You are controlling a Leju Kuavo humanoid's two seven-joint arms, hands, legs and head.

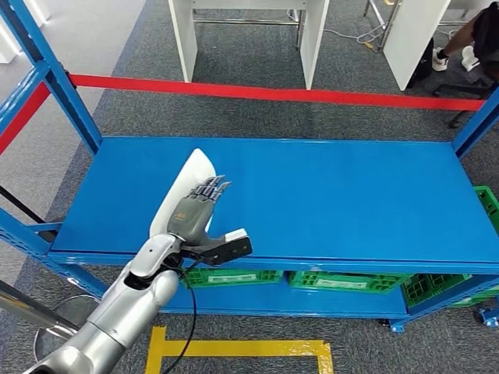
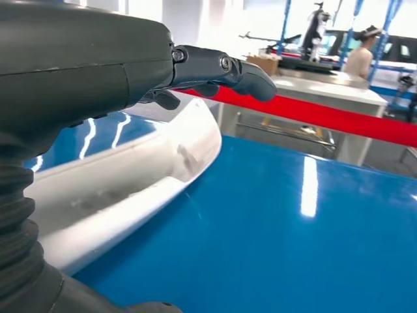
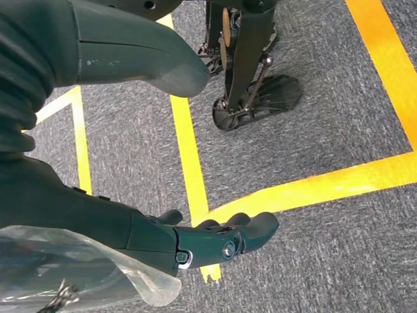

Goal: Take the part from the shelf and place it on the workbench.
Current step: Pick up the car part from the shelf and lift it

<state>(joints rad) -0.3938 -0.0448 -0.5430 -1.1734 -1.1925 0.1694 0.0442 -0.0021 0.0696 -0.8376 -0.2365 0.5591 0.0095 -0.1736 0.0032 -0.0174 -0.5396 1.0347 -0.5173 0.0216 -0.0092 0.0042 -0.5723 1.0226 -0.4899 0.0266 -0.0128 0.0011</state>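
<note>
1. The long, curved white plastic part [image 1: 197, 167] lies on the glossy blue metal shelf board [image 1: 353, 202], at centre-left of the head view, its far tip pointing towards the upper middle of the frame.
2. The robot's left hand [image 1: 194, 209] is over the part, its dark fingers [image 1: 213, 187] stretched forward along the top. In the left wrist view the fingers [image 2: 216, 65] run straight above the white shell [image 2: 147, 176] with a gap showing beneath them, so they look extended and not closed on it. Whether the thumb touches the part underneath I cannot tell.
3. To take it well, I judge the hand should settle lower and curl round the raised edge near the part's middle, not its thin tip, so that the long shell does not swing or tilt when lifted.
4. The board is slick and shiny; a push from the side would probably slide the part away, so close from above and below together.
5. The right hand [image 3: 206, 238] hangs over grey carpet with yellow floor tape [image 3: 189, 156] at lower centre, fingers loosely extended, holding nothing.
</note>
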